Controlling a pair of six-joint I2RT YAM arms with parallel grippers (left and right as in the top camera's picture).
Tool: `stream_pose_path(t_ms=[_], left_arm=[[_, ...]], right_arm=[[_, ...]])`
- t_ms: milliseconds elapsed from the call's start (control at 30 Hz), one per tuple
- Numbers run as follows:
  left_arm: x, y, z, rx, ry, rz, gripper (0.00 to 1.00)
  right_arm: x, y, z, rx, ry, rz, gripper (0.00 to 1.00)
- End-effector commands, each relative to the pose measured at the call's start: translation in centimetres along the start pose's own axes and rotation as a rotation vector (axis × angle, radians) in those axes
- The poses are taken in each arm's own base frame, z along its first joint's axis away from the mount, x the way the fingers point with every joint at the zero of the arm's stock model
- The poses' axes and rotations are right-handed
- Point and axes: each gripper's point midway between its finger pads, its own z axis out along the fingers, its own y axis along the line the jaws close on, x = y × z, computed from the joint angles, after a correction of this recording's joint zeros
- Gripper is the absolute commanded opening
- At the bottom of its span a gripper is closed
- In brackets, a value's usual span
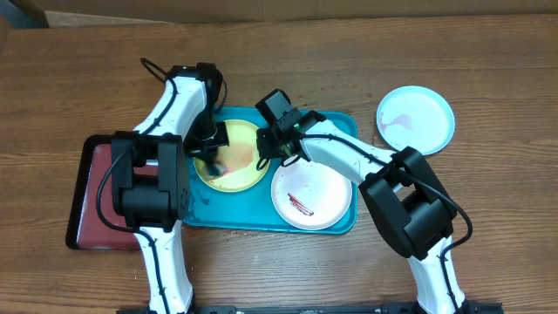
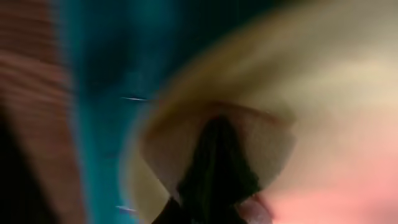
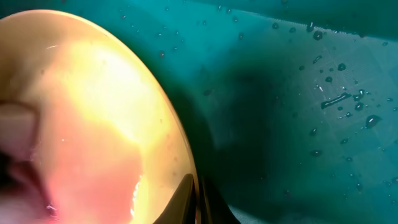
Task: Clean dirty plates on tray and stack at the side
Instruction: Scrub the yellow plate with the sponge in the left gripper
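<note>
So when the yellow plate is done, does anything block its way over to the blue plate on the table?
Nothing loose that I can see: only bare table between the tray rim and the light blue plate. The robot's own right arm crosses that line from the yellow-green plate; the white plate sits aside.

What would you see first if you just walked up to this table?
The bright blue tray in the middle of the wooden table grabs the eye, holding a yellow-green plate and a white plate with a red smear. The left arm and the right arm both bend in over the yellow-green plate. A light blue plate sits alone on the table to the right, off the tray.
</note>
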Motion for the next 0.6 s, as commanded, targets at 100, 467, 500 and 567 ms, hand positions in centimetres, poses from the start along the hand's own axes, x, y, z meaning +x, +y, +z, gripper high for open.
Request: stream_pose_path(t_ms=[100,467,500,567], left_arm=[[-2.3,5.1,0.2,-0.195,-0.028,-0.082,0.04],[-4.3,-4.6,-3.3,0.349,-0.062,0.036,0.04],[-4.3,-5.1,-3.1,0.367,-0.062,0.041,0.04],[-3.9,-5.9,-2.5,0.390,-0.052,0.053,0.04]], right_arm=[[0.8,-1.7,1.3,0.063,0.018,0.006,0.04],[0.7,-1.7,1.3,0.062,0.016,0.005,0.04],[0.7,-1.7,1.3,0.062,0.017,0.005,0.04],[0.7,-1.7,1.3,0.062,0.017,0.005,0.04]])
